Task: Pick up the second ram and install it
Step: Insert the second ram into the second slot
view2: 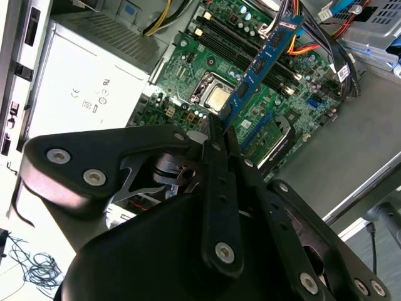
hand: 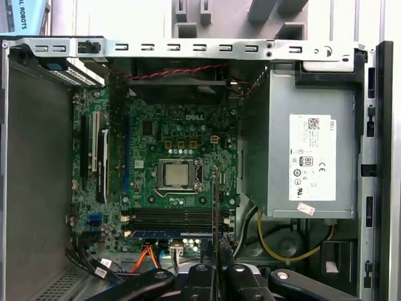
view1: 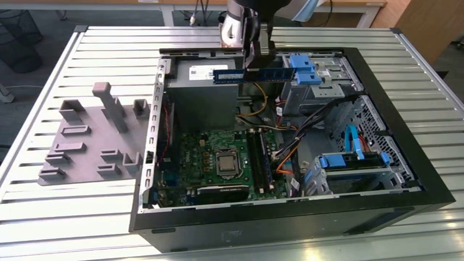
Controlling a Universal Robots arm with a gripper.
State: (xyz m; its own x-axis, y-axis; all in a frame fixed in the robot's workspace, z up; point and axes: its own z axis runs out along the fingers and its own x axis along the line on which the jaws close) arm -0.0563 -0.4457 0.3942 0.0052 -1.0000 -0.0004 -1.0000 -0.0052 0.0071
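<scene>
We see the end effector [view1: 253, 64] closed tight on the second ram [view1: 230, 76], holding it level above the open computer case [view1: 290, 225].

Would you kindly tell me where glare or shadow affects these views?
Exterior view: light glares off the slatted table, the case is shaded inside. Second wrist view: the power supply washes out pale, the second ram is evenly lit. First wrist view: evenly lit.
</scene>
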